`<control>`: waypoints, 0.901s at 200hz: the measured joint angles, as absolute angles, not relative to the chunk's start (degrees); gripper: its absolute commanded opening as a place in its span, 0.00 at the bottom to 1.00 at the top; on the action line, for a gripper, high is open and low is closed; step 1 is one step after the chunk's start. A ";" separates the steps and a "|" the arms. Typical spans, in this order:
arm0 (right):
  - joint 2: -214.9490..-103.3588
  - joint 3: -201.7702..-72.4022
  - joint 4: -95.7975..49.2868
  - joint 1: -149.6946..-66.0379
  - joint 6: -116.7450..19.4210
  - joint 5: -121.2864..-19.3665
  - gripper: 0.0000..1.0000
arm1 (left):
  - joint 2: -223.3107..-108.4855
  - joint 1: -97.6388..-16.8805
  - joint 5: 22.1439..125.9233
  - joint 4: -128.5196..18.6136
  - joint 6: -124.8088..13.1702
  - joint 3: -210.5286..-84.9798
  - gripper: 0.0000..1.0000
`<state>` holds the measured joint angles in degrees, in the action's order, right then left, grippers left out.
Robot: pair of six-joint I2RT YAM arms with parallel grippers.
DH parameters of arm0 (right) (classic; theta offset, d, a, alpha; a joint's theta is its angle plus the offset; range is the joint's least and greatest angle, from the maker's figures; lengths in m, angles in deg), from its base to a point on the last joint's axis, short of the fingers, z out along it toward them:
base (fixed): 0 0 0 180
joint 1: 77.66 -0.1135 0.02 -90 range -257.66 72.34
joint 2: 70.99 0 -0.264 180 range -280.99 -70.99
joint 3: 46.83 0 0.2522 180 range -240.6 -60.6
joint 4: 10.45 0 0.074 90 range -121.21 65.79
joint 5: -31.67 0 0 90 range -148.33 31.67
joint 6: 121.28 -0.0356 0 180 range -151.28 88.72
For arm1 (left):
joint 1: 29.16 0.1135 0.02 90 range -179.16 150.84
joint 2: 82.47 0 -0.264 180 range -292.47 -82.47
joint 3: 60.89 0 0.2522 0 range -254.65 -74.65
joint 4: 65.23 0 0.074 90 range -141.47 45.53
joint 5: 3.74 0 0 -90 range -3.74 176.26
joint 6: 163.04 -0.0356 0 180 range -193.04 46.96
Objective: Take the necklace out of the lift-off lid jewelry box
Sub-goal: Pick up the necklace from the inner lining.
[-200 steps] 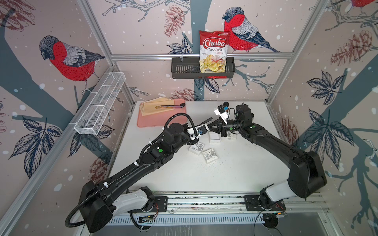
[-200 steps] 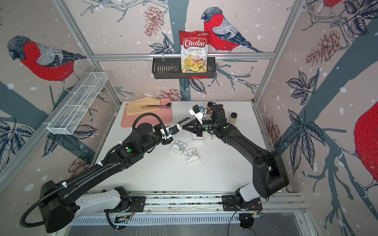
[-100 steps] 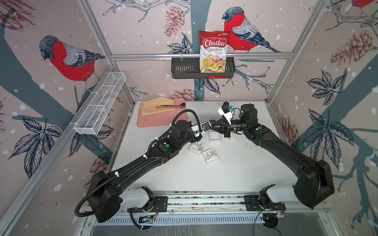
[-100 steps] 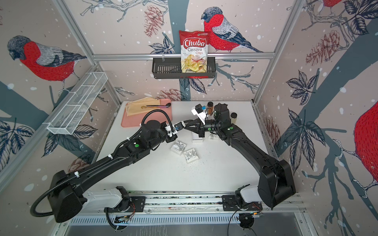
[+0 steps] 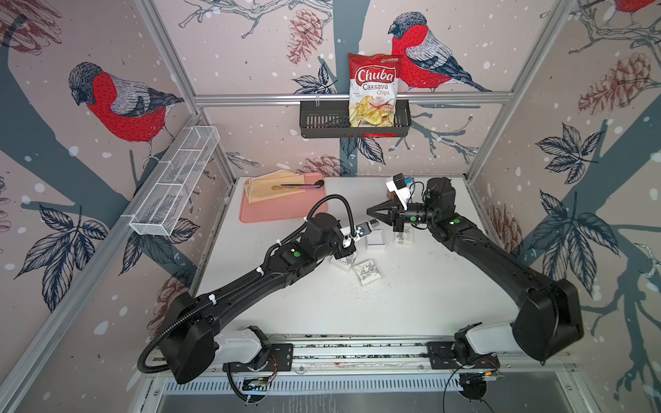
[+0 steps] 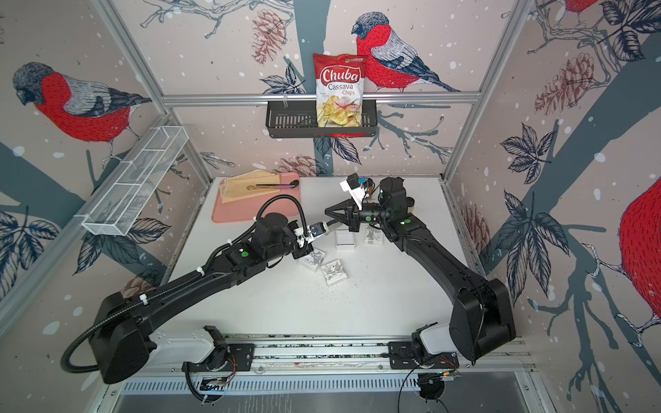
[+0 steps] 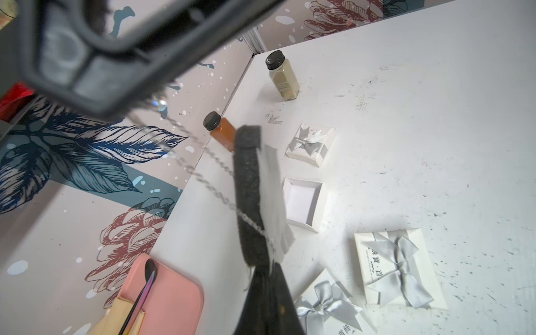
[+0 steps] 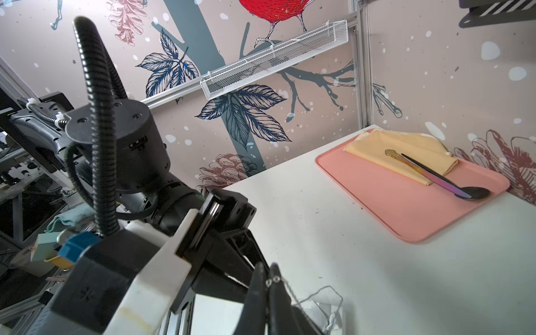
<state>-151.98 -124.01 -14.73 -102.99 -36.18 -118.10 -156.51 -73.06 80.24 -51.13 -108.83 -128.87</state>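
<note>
On the white bench (image 6: 375, 304), the left gripper (image 6: 331, 224) and the right gripper (image 6: 328, 212) point at each other near the middle. Their tips are close together and both pairs of jaws are pressed closed. A small white jewelry box (image 6: 345, 239) sits near them, with a bowed lid (image 6: 373, 236) just beside it toward the right edge. One ribbon-tied box (image 6: 314, 259) and another (image 6: 333, 272) lie nearer the front edge. A pink tray (image 6: 250, 211) in the far left corner carries a yellow cloth (image 6: 239, 189) and a spoon (image 6: 277, 185). A Chuba chips bag (image 6: 339, 89) stands in a black wall basket (image 6: 286, 121).
</note>
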 measured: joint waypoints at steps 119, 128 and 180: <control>-155.83 -129.61 -13.07 -101.63 -40.69 -114.14 0.04 | -159.83 -73.06 72.88 -50.76 -107.74 -129.24 0.00; -156.22 -130.37 -12.57 -101.50 -41.63 -114.05 0.04 | -159.94 -73.10 72.42 -50.76 -107.67 -129.24 0.00; -160.07 -135.07 -11.52 -100.52 -43.18 -111.91 0.05 | -159.26 -73.28 69.77 -50.76 -107.28 -128.58 0.00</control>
